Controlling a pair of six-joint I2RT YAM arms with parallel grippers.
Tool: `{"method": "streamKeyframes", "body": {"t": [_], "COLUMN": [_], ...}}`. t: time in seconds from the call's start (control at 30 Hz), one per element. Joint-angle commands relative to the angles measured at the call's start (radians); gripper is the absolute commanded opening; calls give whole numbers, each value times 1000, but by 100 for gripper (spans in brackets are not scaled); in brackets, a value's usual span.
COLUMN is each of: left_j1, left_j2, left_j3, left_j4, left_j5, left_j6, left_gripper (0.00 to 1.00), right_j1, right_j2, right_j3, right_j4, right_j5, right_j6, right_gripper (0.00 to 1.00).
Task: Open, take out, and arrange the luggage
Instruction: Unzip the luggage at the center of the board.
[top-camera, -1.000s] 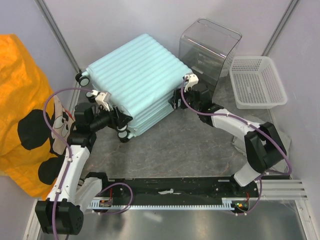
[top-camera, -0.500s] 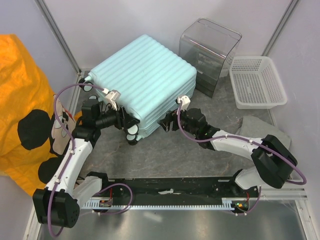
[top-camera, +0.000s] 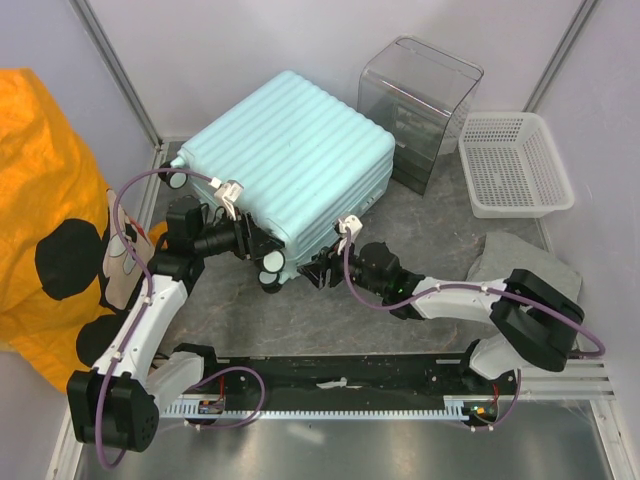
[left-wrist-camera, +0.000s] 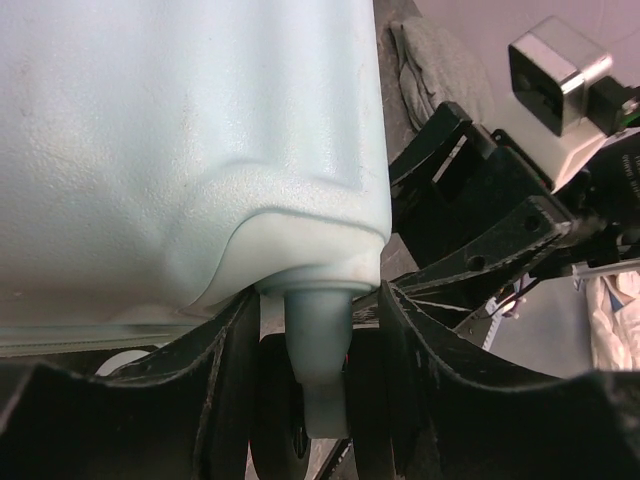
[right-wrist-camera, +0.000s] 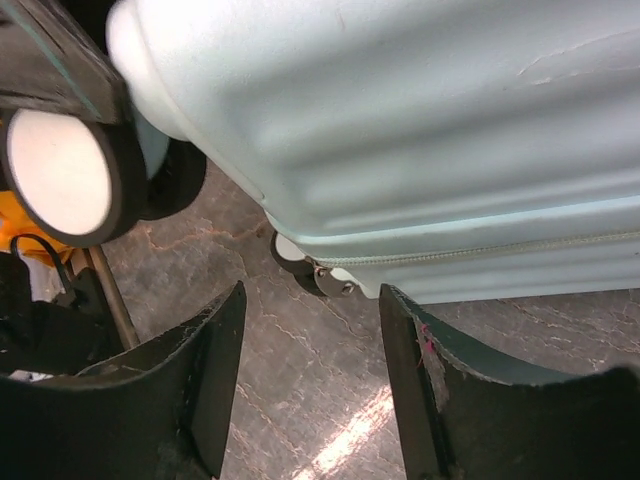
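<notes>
**Mint ribbed hard-shell suitcase (top-camera: 290, 160) lies shut, a gripper on each side of its near corner**

Nearest the camera, the black metal base rail (top-camera: 350, 385) runs along the near edge of the grey stone-patterned table (top-camera: 400, 235), well short of the suitcase. Beyond it the right gripper (top-camera: 322, 268) lies low over the table, pointing at the suitcase's near right side. The right wrist view shows its fingers spread wide over bare table, holding nothing. The suitcase's closed zip seam (right-wrist-camera: 480, 248) runs just past the tips, and a white-faced black spinner wheel (right-wrist-camera: 60, 175) sits off to the left. The left gripper (top-camera: 252, 242) meets the suitcase's near corner. Only the left wrist view shows how: its fingers (left-wrist-camera: 225, 380) stand on either side of the mint caster stem (left-wrist-camera: 320, 370) under the shell's corner. Whether they press on it cannot be told.

The suitcase lies on a broad side, ribbed shell up, at the back left of the table. Open table lies off its near right side, up to a crumpled grey cloth (top-camera: 520, 258). To its left hangs an orange fabric with black cartoon print (top-camera: 40, 200). Just beside its far right corner stands a clear plastic box (top-camera: 420, 95), and a white plastic mesh basket (top-camera: 515, 165) sits right of that. Pale walls (top-camera: 250, 40) close in behind.
</notes>
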Motion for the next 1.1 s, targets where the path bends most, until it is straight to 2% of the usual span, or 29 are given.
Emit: {"method": "streamKeyframes", "body": {"t": [0.0, 0.33, 0.5, 0.7, 0.87, 0.97, 1.0, 1.07], "left_j1": [-55, -55, -55, -55, -55, -53, -55, -53], "left_j2": [15, 7, 6, 0, -6, -17, -20, -25], "left_j3": [-24, -40, -43, -50, -53, -60, -63, -68], "left_j4": [61, 81, 90, 98, 98, 98, 99, 107], "left_j5": [182, 168, 170, 168, 167, 164, 164, 164], "left_j6": [-43, -61, -69, -70, -70, -74, -77, -84], "left_gripper": [2, 2, 2, 2, 2, 2, 2, 2], "right_j1": [23, 72, 82, 88, 88, 88, 91, 95], "right_j2": [52, 117, 171, 185, 188, 182, 176, 174], "right_j3": [41, 79, 133, 145, 174, 173, 173, 170], "right_j4": [48, 38, 2, 23, -32, -31, -29, -20], "right_j5": [16, 77, 166, 199, 248, 229, 225, 209], "right_j6": [-18, -48, -22, -10, -1, -1, -4, -16], "right_gripper": [61, 58, 52, 44, 23, 8, 0, 0]}}
